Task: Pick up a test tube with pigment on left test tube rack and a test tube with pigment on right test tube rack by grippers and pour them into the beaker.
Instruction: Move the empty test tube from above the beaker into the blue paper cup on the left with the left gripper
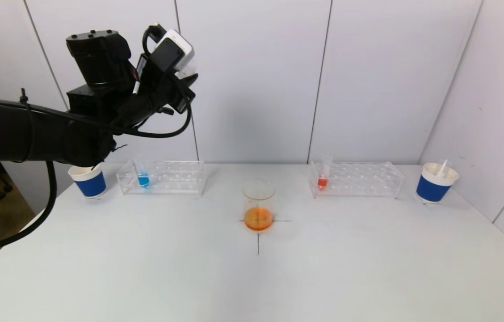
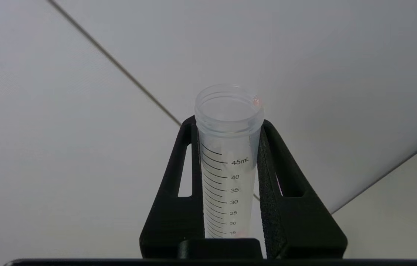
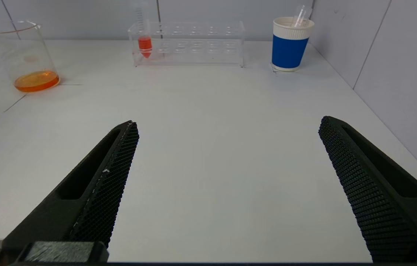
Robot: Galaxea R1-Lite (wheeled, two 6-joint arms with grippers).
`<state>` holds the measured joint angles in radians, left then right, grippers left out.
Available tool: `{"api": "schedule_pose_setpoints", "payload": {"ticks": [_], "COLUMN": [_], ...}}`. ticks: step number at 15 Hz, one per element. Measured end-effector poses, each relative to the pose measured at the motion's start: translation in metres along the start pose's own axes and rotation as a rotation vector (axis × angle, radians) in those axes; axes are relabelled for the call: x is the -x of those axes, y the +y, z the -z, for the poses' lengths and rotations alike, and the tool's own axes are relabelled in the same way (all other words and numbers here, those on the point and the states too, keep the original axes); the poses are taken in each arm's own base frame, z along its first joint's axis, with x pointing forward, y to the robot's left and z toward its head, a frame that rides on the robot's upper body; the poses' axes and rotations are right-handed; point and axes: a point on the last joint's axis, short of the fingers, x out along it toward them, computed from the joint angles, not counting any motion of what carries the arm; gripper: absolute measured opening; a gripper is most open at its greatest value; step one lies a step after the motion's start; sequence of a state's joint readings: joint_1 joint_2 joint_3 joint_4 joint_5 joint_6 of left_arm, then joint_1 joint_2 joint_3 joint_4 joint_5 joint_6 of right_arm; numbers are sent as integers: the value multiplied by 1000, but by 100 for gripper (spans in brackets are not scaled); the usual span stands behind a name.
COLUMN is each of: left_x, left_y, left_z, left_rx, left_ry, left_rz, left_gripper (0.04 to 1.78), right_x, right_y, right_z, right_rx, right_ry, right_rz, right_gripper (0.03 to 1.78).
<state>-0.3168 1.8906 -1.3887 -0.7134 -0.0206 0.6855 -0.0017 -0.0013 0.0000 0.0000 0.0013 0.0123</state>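
My left gripper (image 1: 188,85) is raised high above the left rack (image 1: 162,177), against the back wall. It is shut on a clear, empty-looking graduated test tube (image 2: 229,166) with a pink drop at its rim. A tube with blue pigment (image 1: 143,176) stands in the left rack. A tube with red pigment (image 1: 323,176) stands in the right rack (image 1: 356,179). The beaker (image 1: 258,205) at the table's middle holds orange liquid. My right gripper (image 3: 229,125) is open and empty, low over the table's near right; it is out of the head view.
A blue paper cup (image 1: 88,180) stands left of the left rack. Another blue cup (image 1: 436,182) with a tube in it stands right of the right rack, near the side wall. The white table (image 1: 368,259) has a black cross mark under the beaker.
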Motion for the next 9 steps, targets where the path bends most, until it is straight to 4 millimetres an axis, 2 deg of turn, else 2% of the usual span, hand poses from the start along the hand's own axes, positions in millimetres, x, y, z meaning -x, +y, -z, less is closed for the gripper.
{"api": "schedule_pose_setpoints", "payload": {"ticks": [5, 9], "left_x": [13, 25], "left_y": [46, 80], "left_z": [-10, 1], "left_rx": [171, 188], "left_ry": [104, 236], "left_rz": [-279, -489], "left_gripper": [44, 44], "right_x": [0, 0], "right_y": [0, 0], "right_z": [0, 0], "right_rx": [0, 0], "right_ry": [0, 0], "right_rz": [0, 0], "right_gripper": [177, 177]}}
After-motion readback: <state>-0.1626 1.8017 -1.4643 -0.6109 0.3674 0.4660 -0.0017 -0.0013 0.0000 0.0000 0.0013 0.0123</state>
